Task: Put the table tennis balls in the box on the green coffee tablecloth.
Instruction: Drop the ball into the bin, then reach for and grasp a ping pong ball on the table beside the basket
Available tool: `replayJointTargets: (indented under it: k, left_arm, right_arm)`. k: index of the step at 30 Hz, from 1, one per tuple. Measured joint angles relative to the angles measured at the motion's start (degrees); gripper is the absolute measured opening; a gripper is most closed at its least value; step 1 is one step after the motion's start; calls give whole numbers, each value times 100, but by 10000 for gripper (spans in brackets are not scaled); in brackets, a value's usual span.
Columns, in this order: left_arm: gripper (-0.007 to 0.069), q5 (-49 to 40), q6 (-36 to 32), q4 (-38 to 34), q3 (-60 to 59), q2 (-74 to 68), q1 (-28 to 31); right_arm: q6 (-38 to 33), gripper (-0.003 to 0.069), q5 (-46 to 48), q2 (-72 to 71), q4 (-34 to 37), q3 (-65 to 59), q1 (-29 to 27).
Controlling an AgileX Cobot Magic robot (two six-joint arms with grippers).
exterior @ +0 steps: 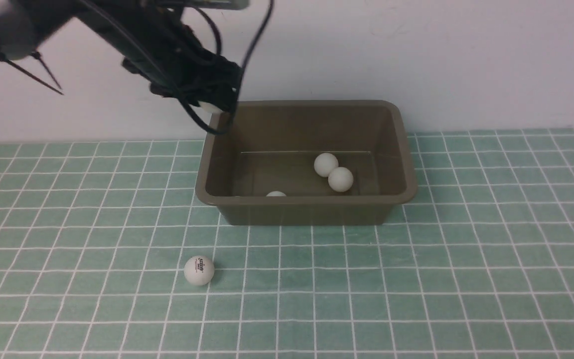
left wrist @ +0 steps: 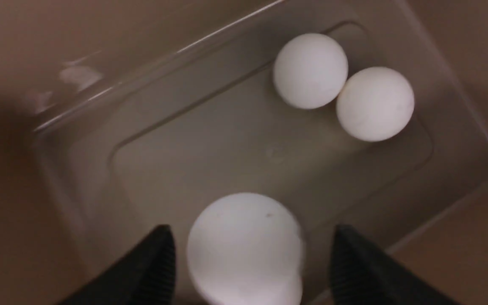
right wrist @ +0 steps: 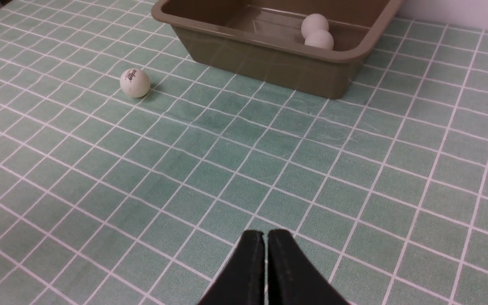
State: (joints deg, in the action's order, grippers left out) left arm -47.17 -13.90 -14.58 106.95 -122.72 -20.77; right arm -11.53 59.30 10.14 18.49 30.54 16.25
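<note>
Left fingers (left wrist: 151,271) spread, ball (left wrist: 244,250) seemingly loose between them: hold steady over the box (exterior: 307,201) until it drops; right fingers (right wrist: 248,271) pressed together.

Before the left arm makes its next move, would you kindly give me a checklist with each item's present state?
1. Left pincer above the olive-brown plastic box: ok.
2. Its jaws clear of the white table tennis ball between them: ok, gaps show on both sides.
3. Two white balls on the box floor, touching each other: ok.
4. Third white ball inside, behind the near wall: ok, only its top shows.
5. Every ball boxed: not ok; a logo-printed white ball lies on the mint-green checked tablecloth.
6. Right pincer ready to grasp: not ok; jaws shut, empty.
</note>
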Motion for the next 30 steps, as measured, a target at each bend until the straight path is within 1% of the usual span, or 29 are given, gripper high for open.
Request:
replayJointTargets:
  k: [3, 4, 5, 7, 8, 10, 11, 13, 16, 21, 24, 27, 28, 30]
  left_arm:
    - [483, 221, -43, 6, 0, -173, -111]
    - [524, 260, -57, 6, 0, -196, -142]
    - [536, 260, -62, 6, 0, -195, -150]
    - [573, 114, -77, 49, 79, -195, -162]
    - [586, -203, -77, 100, 218, -169, -162]
    - [580, -1334, -51, 360, 609, 34, -120]
    - [564, -1799, -32, 502, 769, 164, -95]
    - [533, -2168, 56, 755, 944, 407, -43]
    - [486, -2308, 312, 955, 854, 880, 66]
    - [453, -2313, 510, 965, 266, 1466, 125]
    - [436, -2320, 568, 932, -550, 1989, 125]
    - [436, -2334, 587, 904, -1045, 2321, 125]
    - [436, -2332, 592, 902, -1478, 2542, 125]
    - [436, -2309, 599, 908, -1981, 2757, 125]
  right_arm:
    - [0, 1, 0, 0, 2, 0, 0]
    - [0, 1, 0, 0, 2, 0, 0]
    - [0, 1, 0, 0, 2, 0, 0]
    - [0, 1, 0, 0, 13, 0, 0]
    - [0, 1, 0, 0, 13, 0, 0]
    - [0, 1, 0, 0, 18, 0, 0]
    - [0, 1, 0, 0, 18, 0, 0]
    - [0, 1, 0, 0, 24, 0, 0]
    - [0, 1, 0, 0, 24, 0, 0]
    - [0, 1, 5, 0, 24, 0, 0]
    - [0, 1, 5, 0, 24, 0, 0]
    - [0, 1, 5, 0, 24, 0, 0]
    - [0, 1, 5, 0, 24, 0, 0]
    - [0, 1, 5, 0, 24, 0, 0]
